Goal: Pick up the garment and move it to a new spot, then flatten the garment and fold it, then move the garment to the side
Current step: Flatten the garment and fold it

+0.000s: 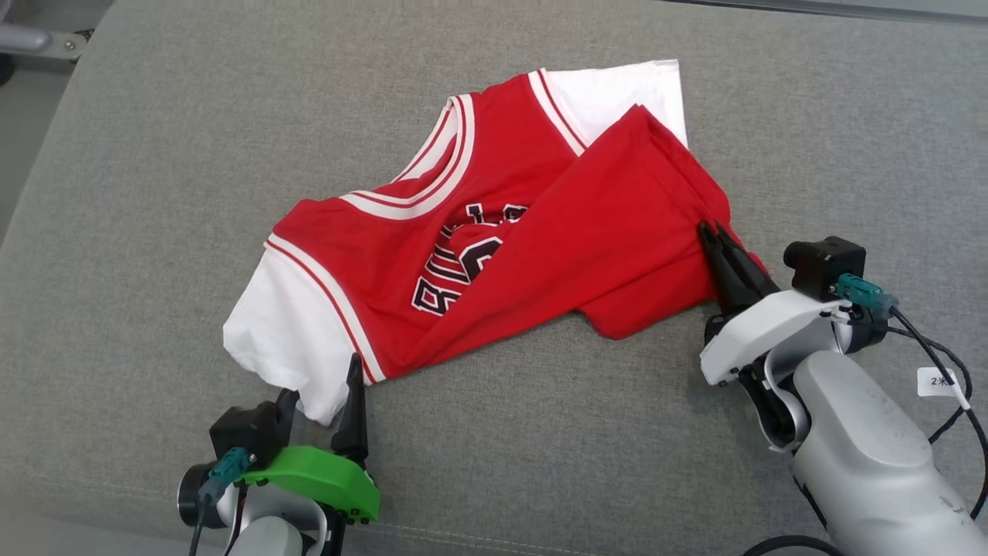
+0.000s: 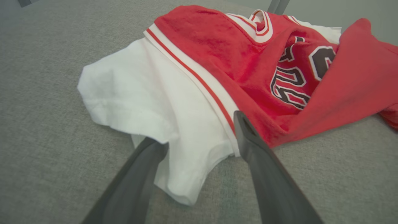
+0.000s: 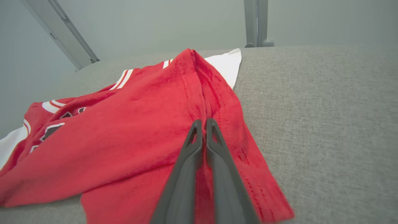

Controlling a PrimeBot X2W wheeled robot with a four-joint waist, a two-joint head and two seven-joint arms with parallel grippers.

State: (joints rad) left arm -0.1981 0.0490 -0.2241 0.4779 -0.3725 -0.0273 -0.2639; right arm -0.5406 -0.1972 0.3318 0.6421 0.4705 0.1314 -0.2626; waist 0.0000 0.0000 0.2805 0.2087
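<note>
The garment (image 1: 494, 232) is a red jersey with white sleeves, striped trim and dark lettering, lying crumpled and partly folded over itself on the grey cushion (image 1: 154, 154). My right gripper (image 1: 714, 232) is shut on the garment's red hem fold (image 3: 205, 115) at its right edge; in the right wrist view the fingertips (image 3: 197, 127) pinch the ridge of cloth. At the lower left, my left gripper (image 1: 320, 386) stands open, its fingers (image 2: 248, 137) straddling the white sleeve (image 2: 149, 96), one finger partly under the cloth.
Grey fabric surface stretches all around the garment, with room to the left, front and right. Metal frame legs (image 3: 256, 21) stand beyond the far edge. A cable with a white tag (image 1: 938, 381) hangs by my right wrist.
</note>
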